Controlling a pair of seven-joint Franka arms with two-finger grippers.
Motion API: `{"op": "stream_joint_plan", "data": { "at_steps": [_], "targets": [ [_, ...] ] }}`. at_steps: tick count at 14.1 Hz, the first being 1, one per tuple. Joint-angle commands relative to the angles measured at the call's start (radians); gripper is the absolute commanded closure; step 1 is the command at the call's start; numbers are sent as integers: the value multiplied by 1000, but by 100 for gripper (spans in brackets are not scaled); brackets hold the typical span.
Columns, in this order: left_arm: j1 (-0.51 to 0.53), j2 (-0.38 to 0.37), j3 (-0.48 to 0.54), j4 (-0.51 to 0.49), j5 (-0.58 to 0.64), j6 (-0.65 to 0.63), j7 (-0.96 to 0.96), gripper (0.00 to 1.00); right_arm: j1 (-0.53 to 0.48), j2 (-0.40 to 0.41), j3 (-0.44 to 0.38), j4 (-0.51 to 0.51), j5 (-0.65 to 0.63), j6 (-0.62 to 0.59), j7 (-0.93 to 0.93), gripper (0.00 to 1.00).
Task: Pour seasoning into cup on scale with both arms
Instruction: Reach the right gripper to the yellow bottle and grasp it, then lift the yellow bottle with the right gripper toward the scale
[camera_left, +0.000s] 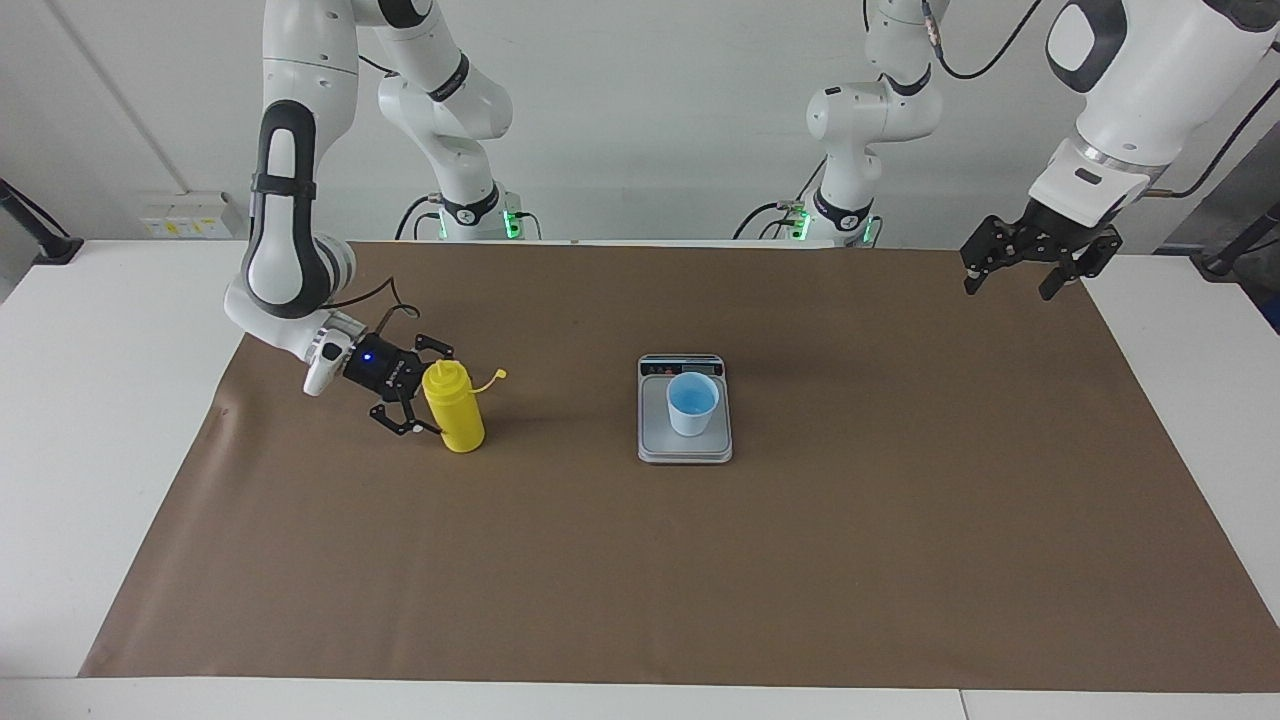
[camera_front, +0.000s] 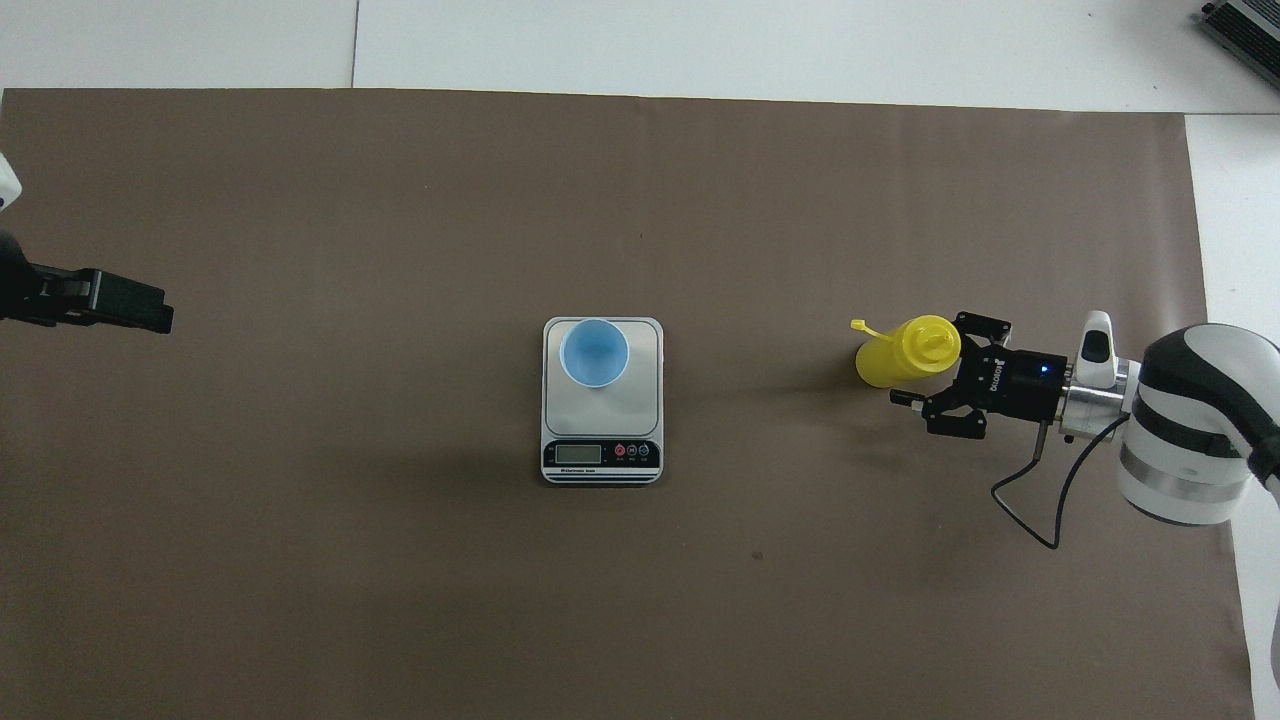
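The yellow seasoning bottle (camera_left: 455, 410) stands upright on the brown mat toward the right arm's end of the table, its small tip cap hanging off to one side. It also shows in the overhead view (camera_front: 900, 355). My right gripper (camera_left: 432, 392) is low and open, with a finger on either side of the bottle and not closed on it; it also shows in the overhead view (camera_front: 925, 375). The light blue cup (camera_left: 692, 403) stands upright on the scale (camera_left: 660, 440) at the table's middle. My left gripper (camera_left: 1010, 285) is open and empty, raised over the left arm's end of the mat.
The scale's display strip (camera_front: 601, 455) is on its edge nearer the robots, and the cup (camera_front: 594, 352) sits on the part of the plate farther from them. The brown mat (camera_left: 640, 580) covers most of the white table.
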Motion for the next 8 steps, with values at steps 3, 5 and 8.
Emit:
{"op": "stream_joint_plan", "data": {
  "at_steps": [3, 5, 8],
  "targets": [
    [24, -40, -10, -52, -18, 8, -20, 0, -3, 22, 7, 52, 25, -9, -32, 12],
    [18, -42, -10, -52, -18, 4, -36, 0, -1, 29, 10, 75, 24, -1, -34, 67],
    [4, -45, -13, -55, -18, 10, -83, 0, 17, 28, 9, 114, 4, 14, -32, 100]
  ]
}}
